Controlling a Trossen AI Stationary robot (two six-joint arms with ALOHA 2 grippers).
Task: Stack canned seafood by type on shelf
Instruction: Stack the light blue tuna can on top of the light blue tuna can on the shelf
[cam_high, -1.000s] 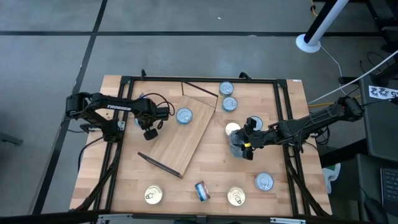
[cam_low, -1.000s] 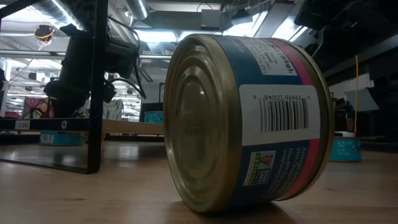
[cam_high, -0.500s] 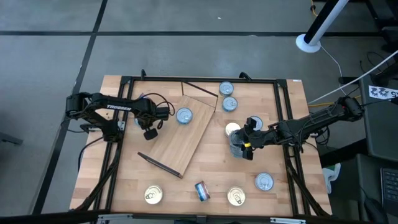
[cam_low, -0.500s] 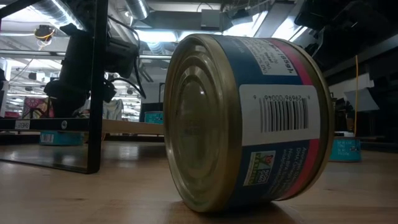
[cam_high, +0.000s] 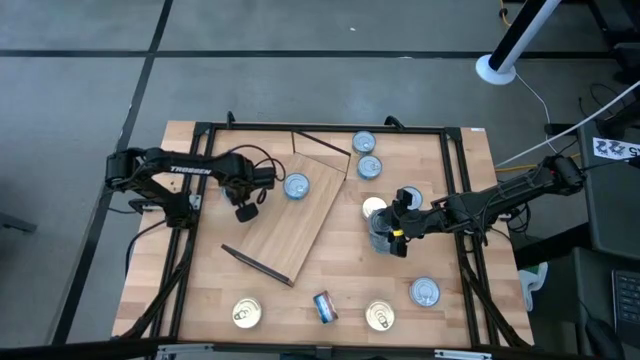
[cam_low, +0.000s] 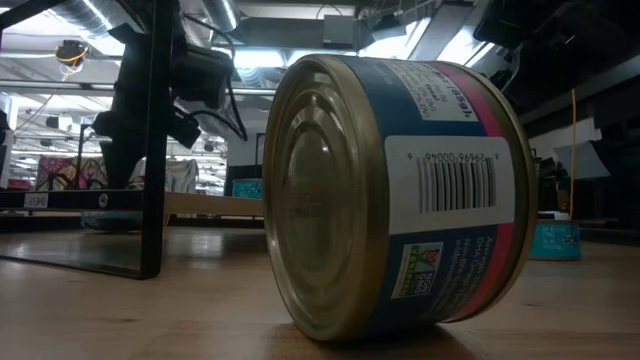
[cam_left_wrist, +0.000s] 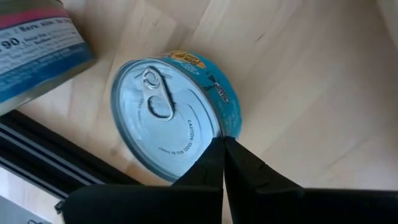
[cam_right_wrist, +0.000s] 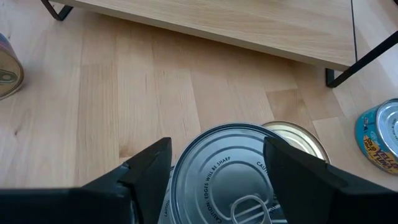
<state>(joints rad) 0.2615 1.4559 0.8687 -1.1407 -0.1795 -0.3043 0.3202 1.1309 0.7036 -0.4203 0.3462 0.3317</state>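
A blue-and-red tin (cam_low: 395, 195) lies on its side at the surface's near edge. Farther in, the right gripper (cam_high: 388, 238) has its jaws wide apart around a silver-topped tin (cam_right_wrist: 239, 177), apparently stacked on another. The left gripper (cam_high: 246, 212), jaws together, hovers over the table (cam_high: 300, 225) beside a blue tin (cam_left_wrist: 171, 115).
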